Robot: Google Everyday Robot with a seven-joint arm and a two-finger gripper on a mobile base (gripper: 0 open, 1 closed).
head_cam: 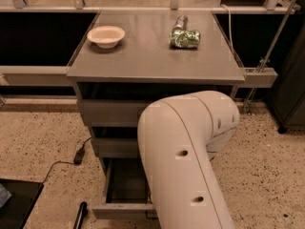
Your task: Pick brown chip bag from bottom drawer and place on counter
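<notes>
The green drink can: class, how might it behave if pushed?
The green drink can probably feels light. Lying on the counter, it likely rolls. The gripper is hidden behind the arm.

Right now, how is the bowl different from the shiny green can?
The bowl is pale, round and smooth; the green can is shiny and cylindrical. The bowl stands open side up on the left; the green can lies on the right. Both rest on the counter. The claw is hidden behind the white arm.

bottom drawer point(125, 181) pulled open | counter point(147, 56) grey, flat | end effector unseen
</notes>
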